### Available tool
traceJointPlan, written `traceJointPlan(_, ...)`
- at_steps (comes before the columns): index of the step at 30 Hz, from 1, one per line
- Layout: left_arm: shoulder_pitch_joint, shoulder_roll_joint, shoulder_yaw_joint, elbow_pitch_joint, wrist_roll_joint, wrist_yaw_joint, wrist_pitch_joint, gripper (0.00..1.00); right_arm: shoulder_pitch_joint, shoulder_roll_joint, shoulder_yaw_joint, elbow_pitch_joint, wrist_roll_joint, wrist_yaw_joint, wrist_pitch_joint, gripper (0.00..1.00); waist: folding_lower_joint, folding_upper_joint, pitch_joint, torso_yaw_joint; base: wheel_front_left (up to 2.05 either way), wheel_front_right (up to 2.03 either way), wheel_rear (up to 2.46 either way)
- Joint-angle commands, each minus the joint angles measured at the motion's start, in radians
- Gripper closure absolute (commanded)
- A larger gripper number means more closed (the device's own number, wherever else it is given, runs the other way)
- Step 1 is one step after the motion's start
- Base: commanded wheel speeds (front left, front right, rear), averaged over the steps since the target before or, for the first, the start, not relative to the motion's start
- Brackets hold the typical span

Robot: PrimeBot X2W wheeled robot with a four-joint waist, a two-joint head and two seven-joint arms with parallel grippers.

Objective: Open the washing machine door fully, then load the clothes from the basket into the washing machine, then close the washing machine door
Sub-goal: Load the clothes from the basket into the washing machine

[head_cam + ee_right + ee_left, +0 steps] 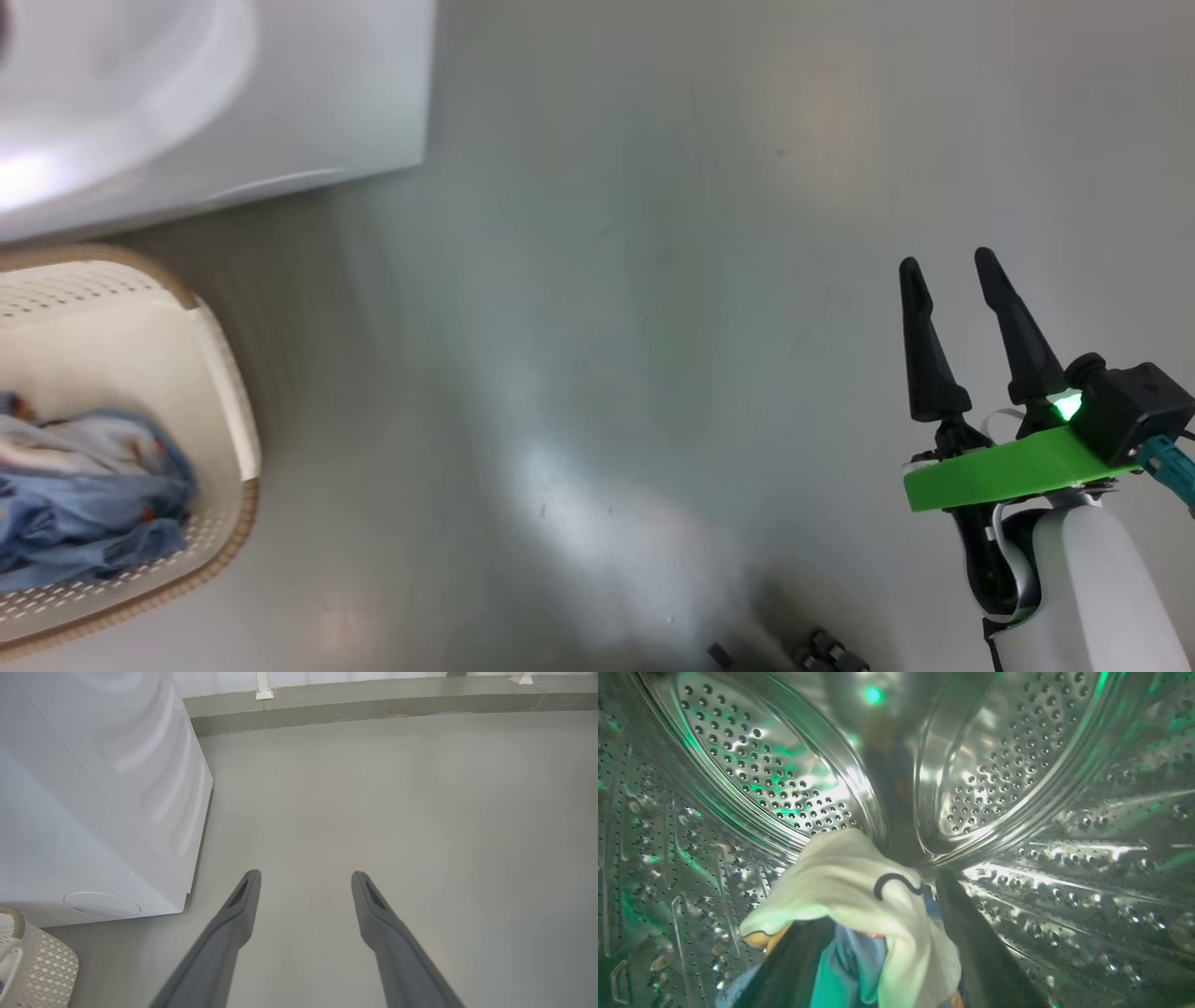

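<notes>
Left wrist view: left pincer point(882, 914) wide inside washing machine point(761, 765), cream garment point(850, 882) at 6 o'clock; right pincer point(948, 261) wide.

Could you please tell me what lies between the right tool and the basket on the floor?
Nothing but bare grey floor: the head view shows the right tool and the basket apart, with no object between them.

The head camera looks steeply down on the grey floor point(653, 327), with the white box-shaped washing machine point(308, 103) at upper left and the cream perforated plastic basket point(224, 373) at the left edge. The lower right wrist camera faces along the floor and shares all three, machine and basket on its left. The left wrist camera sits close inside the shiny perforated steel drum point(1017, 742), facing its back wall.
</notes>
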Motion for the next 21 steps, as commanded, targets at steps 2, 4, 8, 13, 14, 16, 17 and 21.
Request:
traceJointPlan(2, 0.05, 0.038, -0.014, -0.044, -0.018, -0.002, -0.011, 0.0, 0.025, -0.008, 0.01, -0.026, -0.021, 0.009, -0.012, 0.0, 0.0, 0.0, -0.051, 0.045, 0.0, 0.0, 0.0)
traceJointPlan(4, 0.098, 0.03, -0.034, -0.069, -0.037, -0.002, -0.014, 0.0, 0.03, -0.008, 0.002, -0.027, -0.031, 0.009, -0.012, 0.0, 0.0, 0.0, -0.075, 0.063, 0.0, 0.0, 0.0)
traceJointPlan(8, 0.199, 0.016, -0.062, -0.122, -0.07, -0.002, -0.019, 0.0, 0.044, -0.008, -0.01, -0.026, -0.057, 0.009, -0.012, 0.0, 0.0, 0.0, -0.127, 0.103, 0.0, 0.0, 0.0)
traceJointPlan(13, 0.334, 0.013, -0.089, -0.202, -0.104, -0.002, -0.021, 0.0, 0.064, -0.008, -0.028, -0.028, -0.085, 0.009, -0.009, 0.0, 0.0, 0.0, -0.197, 0.143, 0.0, 0.0, 0.0)
traceJointPlan(14, 0.361, 0.015, -0.089, -0.217, -0.11, -0.002, -0.022, 0.0, 0.068, -0.008, -0.033, -0.031, -0.088, 0.009, -0.006, 0.0, 0.0, 0.0, -0.212, 0.15, 0.0, 0.0, 0.0)
traceJointPlan(16, 0.418, 0.015, -0.082, -0.249, -0.119, -0.002, -0.022, 0.0, 0.081, -0.008, -0.043, -0.036, -0.095, 0.009, 0.002, 0.0, 0.0, 0.0, -0.241, 0.165, 0.0, 0.0, 0.0)
traceJointPlan(17, 0.448, 0.014, -0.078, -0.269, -0.121, -0.001, -0.022, 0.0, 0.087, -0.008, -0.049, -0.039, -0.098, 0.009, 0.006, 0.0, 0.0, 0.0, -0.256, 0.172, 0.0, 0.0, 0.0)
traceJointPlan(21, 0.576, 0.002, -0.06, -0.362, -0.132, 0.018, -0.022, 0.0, 0.116, -0.01, -0.065, -0.053, -0.106, 0.009, 0.023, 0.0, 0.0, 0.0, -0.312, 0.201, 0.0, 0.0, 0.0)
